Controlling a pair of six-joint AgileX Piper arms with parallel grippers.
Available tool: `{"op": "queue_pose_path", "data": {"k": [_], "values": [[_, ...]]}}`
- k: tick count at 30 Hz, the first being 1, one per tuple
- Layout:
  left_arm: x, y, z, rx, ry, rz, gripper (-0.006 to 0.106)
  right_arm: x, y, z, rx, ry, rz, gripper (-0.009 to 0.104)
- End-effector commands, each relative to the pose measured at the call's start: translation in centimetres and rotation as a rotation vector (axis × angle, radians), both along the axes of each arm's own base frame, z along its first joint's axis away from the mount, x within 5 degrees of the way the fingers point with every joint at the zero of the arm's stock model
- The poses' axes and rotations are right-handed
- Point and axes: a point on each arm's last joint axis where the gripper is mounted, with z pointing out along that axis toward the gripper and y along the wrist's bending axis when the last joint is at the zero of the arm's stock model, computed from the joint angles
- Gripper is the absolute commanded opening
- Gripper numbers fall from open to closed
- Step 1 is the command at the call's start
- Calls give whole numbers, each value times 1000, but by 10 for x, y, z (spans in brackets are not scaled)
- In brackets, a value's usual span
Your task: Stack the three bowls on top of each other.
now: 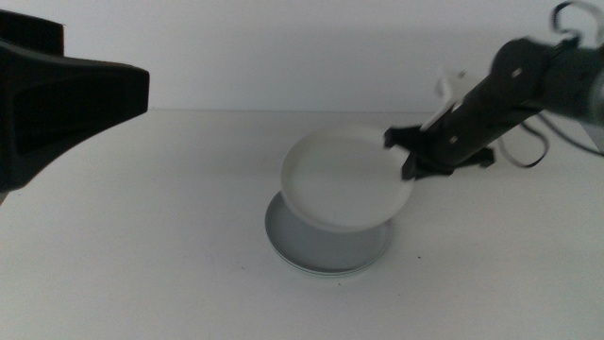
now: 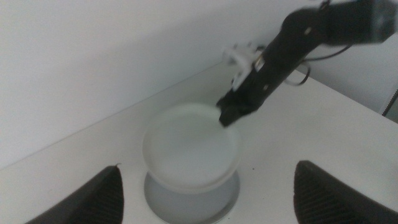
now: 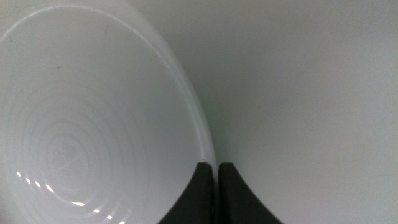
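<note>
The white bowl point(image 1: 344, 179) hangs tilted just above the pale grey bowl point(image 1: 326, 244), which rests on the table. A thin pale bowl edge point(image 1: 311, 270) peeks out beneath the grey one. My right gripper point(image 1: 404, 156) reaches in from the right and is shut on the white bowl's far right rim. In the right wrist view its jaws point(image 3: 216, 167) pinch the rim of the white bowl point(image 3: 93, 124). My left gripper point(image 2: 208, 167) stands open, back from the white bowl point(image 2: 189, 149) and the grey bowl point(image 2: 186, 204), holding nothing.
The left arm point(image 1: 66, 94) looms dark at the upper left of the middle view. A black cable point(image 1: 524, 151) loops behind the right arm. The white table point(image 1: 142, 246) spreads around the bowls, with a pale wall behind.
</note>
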Motion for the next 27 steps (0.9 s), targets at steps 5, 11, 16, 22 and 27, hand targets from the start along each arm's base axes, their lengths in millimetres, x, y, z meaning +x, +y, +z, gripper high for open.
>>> {"op": "queue_pose_path", "data": {"k": [5,11,16,22,27], "values": [[0,0,0,-12,-7,3,94,-2,24,-29,-15,59,39,-3],[0,0,0,-12,-7,3,94,-1,28,-36,-20,66,48,2],[0,0,0,-12,-7,3,94,-2,28,-36,-23,69,50,39],[0,0,0,-12,-7,3,94,0,13,-2,-9,-33,55,75],[0,0,0,-12,-7,3,94,-11,-46,79,-8,-243,-49,77]]}}
